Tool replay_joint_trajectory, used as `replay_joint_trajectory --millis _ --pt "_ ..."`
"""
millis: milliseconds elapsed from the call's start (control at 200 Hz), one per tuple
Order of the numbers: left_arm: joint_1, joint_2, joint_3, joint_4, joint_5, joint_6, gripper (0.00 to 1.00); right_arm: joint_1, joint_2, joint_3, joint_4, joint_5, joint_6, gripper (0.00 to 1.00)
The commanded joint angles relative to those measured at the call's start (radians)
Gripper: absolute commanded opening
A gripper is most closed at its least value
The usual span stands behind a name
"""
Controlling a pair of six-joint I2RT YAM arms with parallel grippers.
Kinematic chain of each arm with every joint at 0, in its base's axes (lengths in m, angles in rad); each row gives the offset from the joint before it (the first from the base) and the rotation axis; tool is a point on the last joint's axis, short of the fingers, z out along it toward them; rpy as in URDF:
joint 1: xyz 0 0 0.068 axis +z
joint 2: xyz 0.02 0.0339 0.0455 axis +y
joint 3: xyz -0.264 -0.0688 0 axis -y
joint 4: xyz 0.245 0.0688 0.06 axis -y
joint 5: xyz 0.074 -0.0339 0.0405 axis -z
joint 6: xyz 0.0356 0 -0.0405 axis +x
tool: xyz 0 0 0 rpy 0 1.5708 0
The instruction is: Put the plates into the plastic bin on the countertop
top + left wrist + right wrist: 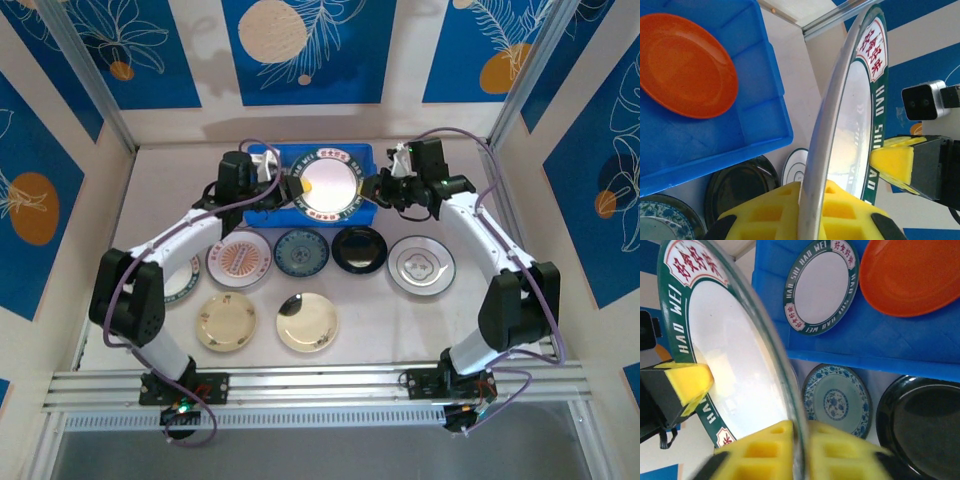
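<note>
The blue bin point(865, 347) holds an orange plate point(912, 275) and a green-rimmed plate point(821, 287).

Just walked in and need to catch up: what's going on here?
A white, green-rimmed round plate is held over the bright blue plastic bin. The left pincer is shut on its rim; the right pincer straddles the opposite edge, grip unclear. An orange round plate lies in the bin.

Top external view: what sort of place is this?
Likely a staged robot test booth, not a real kitchen: printed blue-and-cream wall panels, bare aluminium rails, and plates laid out in rows.
</note>
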Motion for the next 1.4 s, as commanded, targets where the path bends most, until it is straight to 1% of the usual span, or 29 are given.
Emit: replay_joint_trajectory --millis 0,70,90,105,135,155,285,295,305,330,340,375,380,420,435,445,595,770,900,1045,1166,1391 --pt "0.008 -0.021 -0.059 0.099 0.050 -0.052 0.00 0.026 0.033 0.072 0.127 -0.113 0.009 0.29" --pt "0.019 -0.029 -0.083 0.148 0.077 -0.090 0.00 0.029 0.066 0.096 0.146 -0.116 0.019 0.29" --pt "0.023 -0.032 -0.086 0.156 0.082 -0.099 0.00 0.032 0.077 0.103 0.151 -0.123 0.021 0.27" --pt "0.025 -0.033 -0.090 0.160 0.086 -0.103 0.00 0.032 0.085 0.111 0.153 -0.125 0.022 0.24" --pt "0.029 -0.036 -0.095 0.162 0.090 -0.110 0.00 0.035 0.099 0.126 0.155 -0.124 0.027 0.07" --pt "0.033 -0.039 -0.099 0.161 0.091 -0.110 0.00 0.038 0.106 0.132 0.155 -0.117 0.029 0.00" --pt "0.067 -0.084 -0.129 0.102 0.072 -0.070 0.00 0.044 0.167 0.197 0.157 -0.095 0.049 0.00" --pt "0.069 -0.087 -0.133 0.096 0.068 -0.065 0.04 0.043 0.172 0.204 0.157 -0.093 0.051 0.00" --pt "0.073 -0.094 -0.136 0.090 0.065 -0.064 0.11 0.045 0.180 0.211 0.157 -0.094 0.053 0.00" --pt "0.082 -0.107 -0.144 0.070 0.055 -0.054 0.36 0.046 0.198 0.229 0.155 -0.096 0.055 0.00" --pt "0.086 -0.113 -0.146 0.062 0.051 -0.049 0.43 0.047 0.204 0.235 0.153 -0.096 0.057 0.00" --pt "0.100 -0.135 -0.159 0.039 0.036 -0.032 0.60 0.050 0.230 0.263 0.144 -0.091 0.063 0.00" --pt "0.102 -0.139 -0.160 0.036 0.033 -0.028 0.61 0.050 0.235 0.266 0.143 -0.090 0.064 0.00" --pt "0.118 -0.165 -0.170 -0.018 0.007 -0.004 0.91 0.053 0.264 0.296 0.139 -0.088 0.072 0.00" --pt "0.125 -0.174 -0.172 -0.037 -0.003 0.007 0.98 0.055 0.275 0.308 0.140 -0.090 0.075 0.00" --pt "0.130 -0.182 -0.175 -0.051 -0.010 0.015 1.00 0.056 0.284 0.316 0.139 -0.090 0.076 0.00" --pt "0.198 -0.290 -0.205 -0.211 -0.098 0.105 1.00 0.078 0.414 0.459 0.075 -0.048 0.098 0.00" --pt "0.272 -0.410 -0.246 -0.284 -0.153 0.159 1.00 0.105 0.576 0.640 -0.024 0.012 0.098 0.00" --pt "0.311 -0.463 -0.248 -0.335 -0.165 0.199 1.00 0.118 0.686 0.753 -0.078 0.027 0.101 0.00" --pt "0.335 -0.477 -0.251 -0.355 -0.154 0.210 1.00 0.131 0.775 0.835 -0.123 0.059 0.104 0.00" --pt "0.337 -0.474 -0.261 -0.349 -0.150 0.202 1.00 0.133 0.816 0.854 -0.133 0.074 0.114 0.00" --pt "0.338 -0.456 -0.277 -0.321 -0.136 0.189 1.00 0.137 0.886 0.901 -0.141 0.064 0.117 0.00"
